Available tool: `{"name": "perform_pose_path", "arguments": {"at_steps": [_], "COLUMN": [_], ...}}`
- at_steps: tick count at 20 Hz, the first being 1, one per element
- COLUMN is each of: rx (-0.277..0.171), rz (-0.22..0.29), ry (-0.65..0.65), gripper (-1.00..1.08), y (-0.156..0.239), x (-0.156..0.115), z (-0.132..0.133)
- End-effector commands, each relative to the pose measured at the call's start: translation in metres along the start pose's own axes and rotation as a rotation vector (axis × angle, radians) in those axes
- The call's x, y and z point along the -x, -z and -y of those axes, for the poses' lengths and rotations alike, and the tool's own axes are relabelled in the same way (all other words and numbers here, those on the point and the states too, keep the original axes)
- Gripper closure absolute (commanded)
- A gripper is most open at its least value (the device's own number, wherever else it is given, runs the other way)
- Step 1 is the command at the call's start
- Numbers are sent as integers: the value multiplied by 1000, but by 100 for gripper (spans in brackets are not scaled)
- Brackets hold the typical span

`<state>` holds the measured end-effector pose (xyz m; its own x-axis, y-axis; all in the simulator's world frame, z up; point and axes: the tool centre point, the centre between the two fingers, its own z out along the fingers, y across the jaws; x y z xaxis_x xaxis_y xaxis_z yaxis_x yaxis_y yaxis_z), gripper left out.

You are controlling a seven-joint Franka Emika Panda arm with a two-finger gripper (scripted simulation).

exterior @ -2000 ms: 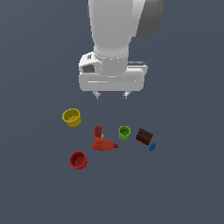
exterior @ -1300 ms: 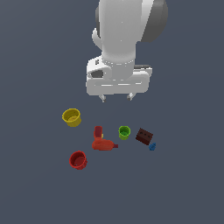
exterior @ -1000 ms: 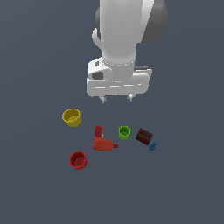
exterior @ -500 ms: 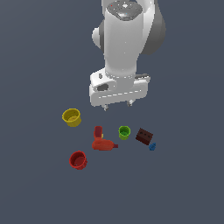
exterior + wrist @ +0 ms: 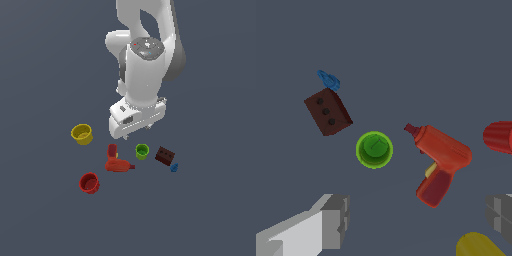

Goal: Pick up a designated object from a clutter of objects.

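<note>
Lime-green cup [image 5: 374, 149], round with darker inside, sits upright; pincer [image 5: 416, 220] fingers apart.

I see open floor all around the green cup [image 5: 374, 149]; the red drill toy [image 5: 439, 159] and brown box [image 5: 327, 111] flank it, both near but apart.

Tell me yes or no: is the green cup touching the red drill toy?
No. In the wrist view the green cup stands alone, with bare floor between it and the red drill toy.
</note>
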<state>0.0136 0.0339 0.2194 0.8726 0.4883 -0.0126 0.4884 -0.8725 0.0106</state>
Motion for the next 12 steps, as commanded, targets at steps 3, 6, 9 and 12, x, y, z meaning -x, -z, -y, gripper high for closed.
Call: {"name": "perform_pose_path", "arguments": {"at_steps": [3,6,9,12], "rx": [2,3,3,1], "rz": [0,-1,-2,-4], "ry": [136,226,316,406], "gripper": [-92,-92,-92,-92], "y": [-26,-43,-60,-76], "x": [-4,-6,-7,-8], "z": [5,9,13,18]}}
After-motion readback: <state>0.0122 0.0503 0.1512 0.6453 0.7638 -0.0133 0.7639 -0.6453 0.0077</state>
